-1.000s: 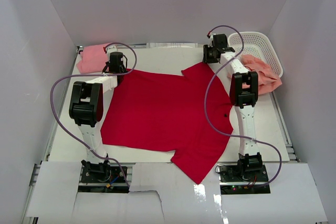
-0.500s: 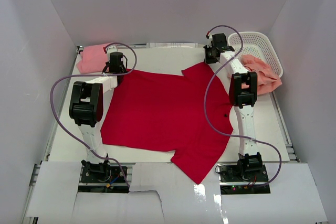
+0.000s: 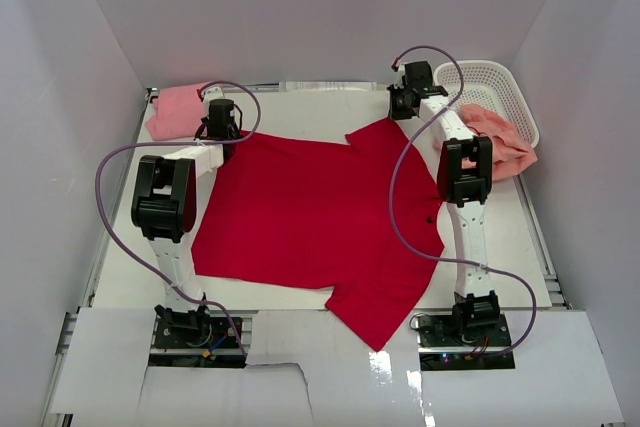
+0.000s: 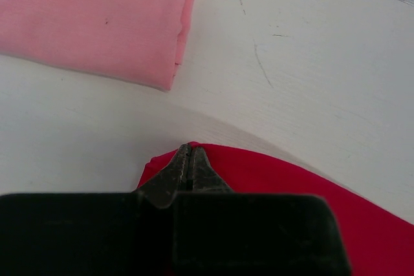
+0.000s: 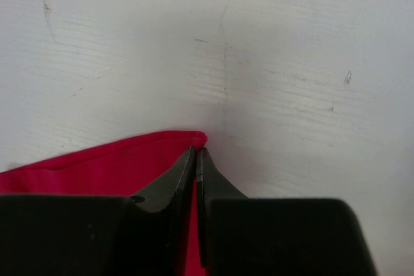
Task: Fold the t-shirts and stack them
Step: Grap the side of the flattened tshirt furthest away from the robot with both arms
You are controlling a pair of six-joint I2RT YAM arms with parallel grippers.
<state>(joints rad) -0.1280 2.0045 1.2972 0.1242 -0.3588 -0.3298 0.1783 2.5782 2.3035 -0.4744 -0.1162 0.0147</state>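
Corners pinched, my left gripper (image 4: 187,161) and right gripper (image 5: 196,159) both clamped on the bright red cloth t-shirt (image 3: 300,217), so lift level, keep it taut.

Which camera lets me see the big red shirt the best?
The top external view. It shows almost the whole red shirt spread flat, with both sleeves. The left wrist view shows only one red corner pinched by the left gripper, and the right wrist view only another corner pinched by the right gripper.

Shirt (image 3: 310,217) on table (image 3: 320,107), basket (image 3: 492,85) far right
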